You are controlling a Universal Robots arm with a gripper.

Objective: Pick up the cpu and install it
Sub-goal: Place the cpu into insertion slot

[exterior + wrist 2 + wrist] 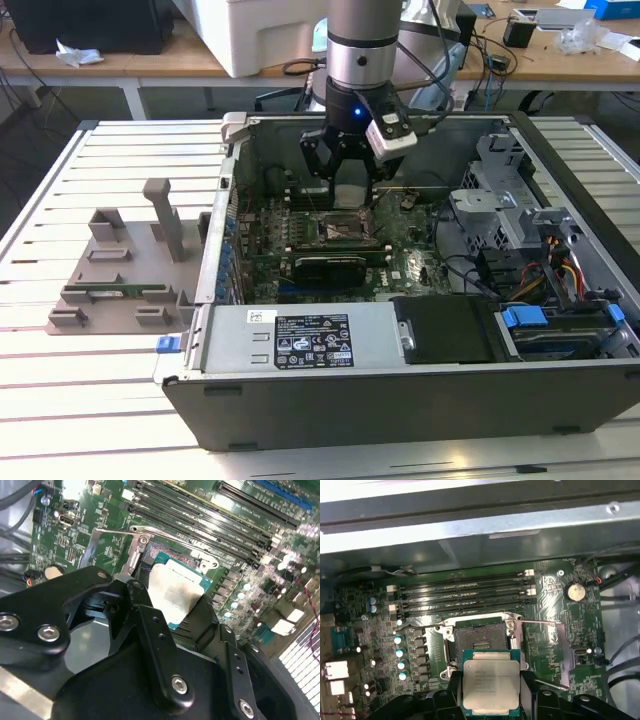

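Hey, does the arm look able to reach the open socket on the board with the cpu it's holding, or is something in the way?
Probably yes. The tool holds the cpu close to the socket, whose dark inside lies uncovered, and nothing shows between them.

Pale desk [110,400] of long parallel slats, with narrow dark grooves between, running from the exterior view's left to the exterior view's right. Directly on it, an open computer case [400,410], dark grey, laid flat with the open side up, over the middle and the exterior view's right. Just beside the case, toward the exterior view's left, a flat grey fixture [110,275] with upright posts and low blocks.
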